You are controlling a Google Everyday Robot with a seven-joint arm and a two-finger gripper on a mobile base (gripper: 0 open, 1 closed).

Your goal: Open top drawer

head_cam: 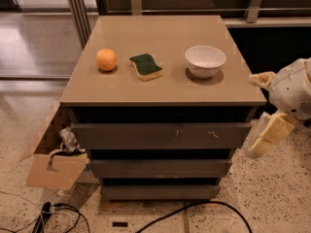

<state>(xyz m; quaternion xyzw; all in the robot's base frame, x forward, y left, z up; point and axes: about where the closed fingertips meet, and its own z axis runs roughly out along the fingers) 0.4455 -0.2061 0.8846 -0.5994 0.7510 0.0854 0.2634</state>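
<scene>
The gripper [260, 111] is at the right side of the cabinet [160, 33], just beside its near right corner and a little higher than the cabinet top. Its two pale fingers [270, 136] stand wide apart and hold nothing. The top drawer is directly under the cabinet top and looks closed. On the top lie an orange [106, 59], a sponge [146, 66] and a white bowl [205, 60]. A cardboard box [53, 169] stands on the floor at the left.
</scene>
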